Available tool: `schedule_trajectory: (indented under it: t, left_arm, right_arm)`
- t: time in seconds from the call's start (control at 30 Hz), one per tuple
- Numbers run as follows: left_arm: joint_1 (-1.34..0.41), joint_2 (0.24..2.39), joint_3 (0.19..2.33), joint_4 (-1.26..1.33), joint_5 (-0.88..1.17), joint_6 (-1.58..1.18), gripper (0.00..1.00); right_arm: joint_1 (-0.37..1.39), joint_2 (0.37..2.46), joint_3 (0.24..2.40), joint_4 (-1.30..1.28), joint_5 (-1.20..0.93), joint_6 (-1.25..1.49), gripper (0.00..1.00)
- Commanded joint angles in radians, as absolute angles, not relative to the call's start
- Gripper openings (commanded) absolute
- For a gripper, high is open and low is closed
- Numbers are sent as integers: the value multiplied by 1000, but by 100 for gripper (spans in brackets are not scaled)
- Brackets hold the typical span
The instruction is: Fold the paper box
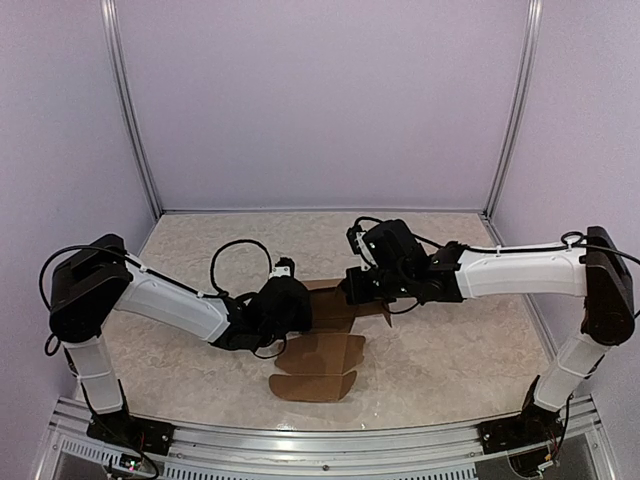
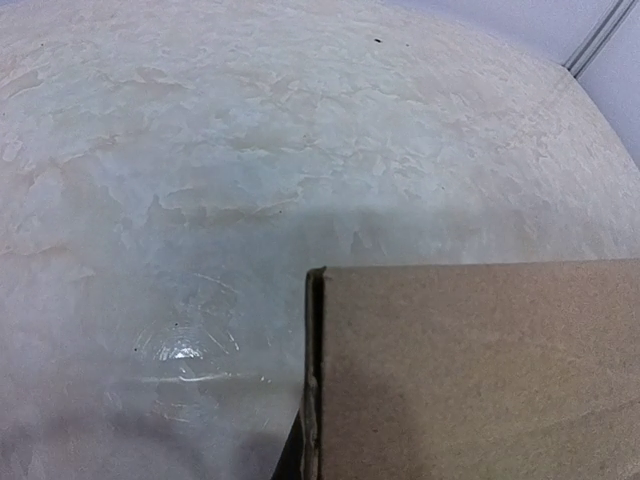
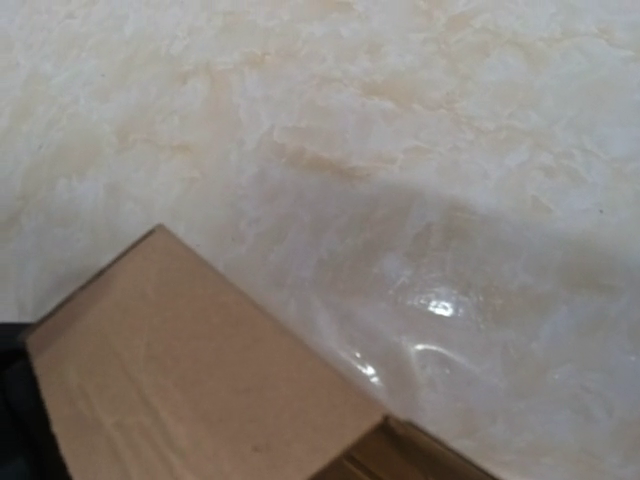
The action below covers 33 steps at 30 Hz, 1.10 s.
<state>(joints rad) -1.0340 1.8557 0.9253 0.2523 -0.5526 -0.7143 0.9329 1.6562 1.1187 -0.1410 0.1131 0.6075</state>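
The paper box [image 1: 322, 362] is brown cardboard at the table's middle. Its rounded flaps lie flat toward the near edge, and its far part sits under both wrists. My left gripper [image 1: 303, 308] comes in from the left and my right gripper [image 1: 349, 289] from the right, meeting over that far part. A raised panel [image 2: 480, 370] fills the lower right of the left wrist view, its doubled edge upright at the centre. Another panel [image 3: 190, 370] covers the lower left of the right wrist view. The cardboard hides the fingers of both grippers. The right one is shut, and the left one seems to pinch the cardboard.
The beige mottled table [image 1: 450, 350] is walled by lilac panels with metal posts [image 1: 505, 110] at the back corners. A metal rail [image 1: 320, 445] carrying both arm bases runs along the near edge.
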Motion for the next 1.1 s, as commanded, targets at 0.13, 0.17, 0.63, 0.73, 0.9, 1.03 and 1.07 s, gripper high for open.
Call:
schedule_trajectory:
  t: [0.13,0.17,0.63,0.73,0.9,1.03,1.07]
  left_arm:
    - [-1011,1769,967,285,-333,-759,0]
    - [-1008,1765,969,286,-317,-764,0]
    - [-1000,1746,977,285,-268,-796,0]
    - [-997,1746,978,275,-281,-793,0]
    - [-974,1724,957,264,-314,-787,0]
    - [-953,1694,923,275,-313,-798,0]
    - [-949,1689,919,277,-311,-799,0]
  right_arm:
    - [937,1576,1066,32,48,637,0]
    - [938,1575,1069,36,47,635,0]
    - [942,1489,1062,17,70,587,0]
    - [943,1456,1061,-5,75,572,0]
    - [945,1374,1031,-57,62,541,0]
    - [947,1296,997,-66,12,498,0]
    - [947,1276,988,-69,3,489,0]
